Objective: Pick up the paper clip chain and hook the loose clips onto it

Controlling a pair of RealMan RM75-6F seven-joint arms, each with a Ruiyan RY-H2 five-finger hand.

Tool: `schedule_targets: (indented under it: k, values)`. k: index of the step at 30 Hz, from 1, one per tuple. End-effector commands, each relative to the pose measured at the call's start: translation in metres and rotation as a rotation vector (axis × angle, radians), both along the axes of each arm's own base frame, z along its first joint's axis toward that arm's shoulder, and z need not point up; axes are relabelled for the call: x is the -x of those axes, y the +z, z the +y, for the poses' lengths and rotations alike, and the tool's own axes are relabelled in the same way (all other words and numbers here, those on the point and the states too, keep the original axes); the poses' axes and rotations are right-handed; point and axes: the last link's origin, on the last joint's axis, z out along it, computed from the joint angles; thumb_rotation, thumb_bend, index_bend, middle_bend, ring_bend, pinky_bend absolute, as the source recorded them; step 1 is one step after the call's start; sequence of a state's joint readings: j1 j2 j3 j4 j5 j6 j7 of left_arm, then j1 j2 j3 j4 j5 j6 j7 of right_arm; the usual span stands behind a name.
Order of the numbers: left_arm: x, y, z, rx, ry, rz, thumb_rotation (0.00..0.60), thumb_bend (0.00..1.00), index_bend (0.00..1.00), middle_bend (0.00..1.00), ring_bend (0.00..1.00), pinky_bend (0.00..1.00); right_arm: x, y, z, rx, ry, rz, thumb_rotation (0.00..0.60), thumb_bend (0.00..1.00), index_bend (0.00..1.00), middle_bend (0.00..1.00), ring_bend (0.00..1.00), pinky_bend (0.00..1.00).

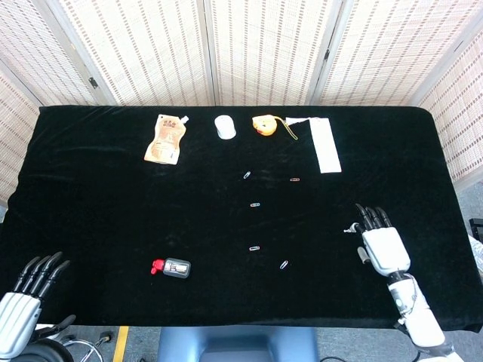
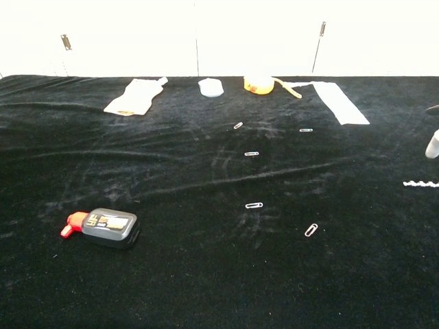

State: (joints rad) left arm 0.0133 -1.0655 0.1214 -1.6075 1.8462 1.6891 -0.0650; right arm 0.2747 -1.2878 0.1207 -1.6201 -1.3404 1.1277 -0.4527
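Observation:
The white paper clip chain (image 2: pixel 420 184) lies flat near the right side of the black table (image 1: pixel 106 204). In the head view only its left end (image 1: pixel 351 228) shows beside my right hand (image 1: pixel 383 245), which hovers over the rest with fingers stretched forward, holding nothing. A bit of that hand (image 2: pixel 432 142) shows at the chest view's right edge, above the chain. Several loose clips lie mid-table, among them one (image 1: pixel 284 265) nearest the front, one (image 1: pixel 254 247) beside it and one (image 1: pixel 255 204) further back. My left hand (image 1: pixel 26 298) hangs off the front left corner, fingers apart, empty.
Along the back stand an orange pouch (image 1: pixel 165 138), a small white cylinder (image 1: pixel 224 127), a yellow tape measure (image 1: pixel 264 124) and a white strip (image 1: pixel 326 145). A small dark bottle with a red cap (image 1: pixel 172 267) lies front left.

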Motion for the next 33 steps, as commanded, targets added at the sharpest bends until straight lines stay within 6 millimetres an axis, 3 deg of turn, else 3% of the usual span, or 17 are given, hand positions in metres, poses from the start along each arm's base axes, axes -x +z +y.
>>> schedule_targets:
  k: [1,13,33]
  values:
    - [0.002,0.004,0.002,-0.015,0.007,-0.007,0.6,0.12,0.0,0.0,0.0,0.0,0.006,-0.02,-0.021,-0.02,-0.022,-0.064,0.6,0.42,0.37,0.0,0.0,0.0]
    - [0.003,0.005,0.002,-0.014,0.003,-0.021,0.6,0.12,0.0,0.0,0.0,0.0,0.032,-0.039,-0.032,0.009,-0.052,-0.114,0.6,0.42,0.38,0.0,0.0,0.0]
    - [0.004,0.008,0.003,-0.007,0.005,-0.024,0.6,0.12,0.0,0.0,0.0,0.0,0.04,-0.057,-0.048,0.036,-0.08,-0.075,0.6,0.42,0.43,0.0,0.0,0.0]
